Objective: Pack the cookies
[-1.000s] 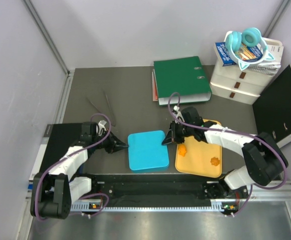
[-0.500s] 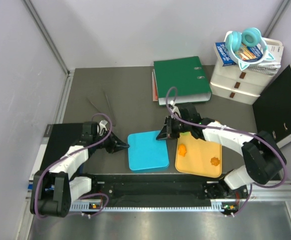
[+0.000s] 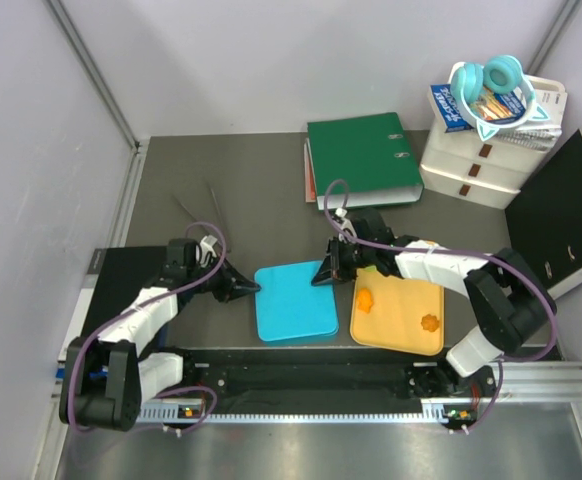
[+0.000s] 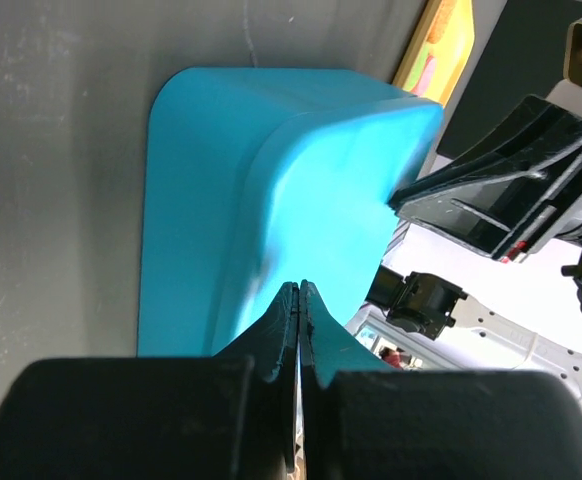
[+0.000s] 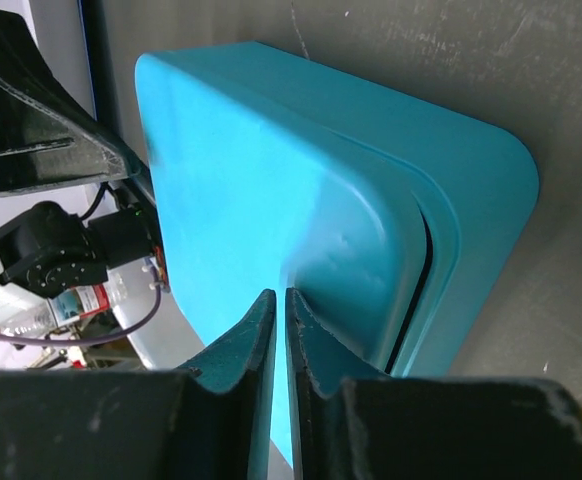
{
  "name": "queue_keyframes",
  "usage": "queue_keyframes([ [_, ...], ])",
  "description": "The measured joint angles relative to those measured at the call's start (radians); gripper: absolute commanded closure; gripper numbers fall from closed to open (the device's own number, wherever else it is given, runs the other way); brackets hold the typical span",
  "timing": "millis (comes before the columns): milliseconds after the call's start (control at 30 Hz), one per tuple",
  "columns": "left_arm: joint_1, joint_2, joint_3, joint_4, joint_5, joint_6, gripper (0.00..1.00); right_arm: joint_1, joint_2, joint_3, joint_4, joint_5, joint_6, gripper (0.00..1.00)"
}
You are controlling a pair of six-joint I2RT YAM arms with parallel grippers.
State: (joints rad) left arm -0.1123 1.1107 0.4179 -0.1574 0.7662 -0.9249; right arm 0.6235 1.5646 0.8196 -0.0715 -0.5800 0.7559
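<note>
Orange cookies [image 3: 367, 298], blue box [image 3: 295, 302].

A robotics test bench dressed with office goods. Plain grey partition walls [image 3: 271, 60] with metal corner posts enclose a dark table [image 3: 241, 190]; a slotted rail [image 3: 311, 405] carries the two arm bases. At the rear stand a green binder [image 3: 363, 155], white desk drawers [image 3: 476, 165], headphones [image 3: 486, 85] and a black folder [image 3: 561, 215].

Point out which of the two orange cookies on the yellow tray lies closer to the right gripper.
The orange cookie at the tray's left side, just below the right gripper; the other cookie lies farther right.
</note>
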Motion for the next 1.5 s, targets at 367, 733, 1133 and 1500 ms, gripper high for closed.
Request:
queue_keyframes([
  [367, 0.000, 0.010, 0.066, -0.027, -0.015, 0.031, 0.88, -0.036, -0.042, -0.035, -0.005, 0.013, -0.002, 0.91],
  [733, 0.000, 0.015, 0.066, -0.107, -0.097, 0.065, 0.90, -0.043, -0.071, -0.070, 0.003, 0.011, -0.003, 0.91],
  [1133, 0.000, 0.066, 0.051, -0.067, -0.079, 0.052, 0.90, -0.057, -0.079, -0.101, 0.035, -0.011, 0.000, 0.91],
  [1500, -0.017, 0.111, 0.055, 0.007, -0.060, 0.011, 0.91, -0.059, -0.087, -0.113, 0.043, -0.020, 0.000, 0.91],
])
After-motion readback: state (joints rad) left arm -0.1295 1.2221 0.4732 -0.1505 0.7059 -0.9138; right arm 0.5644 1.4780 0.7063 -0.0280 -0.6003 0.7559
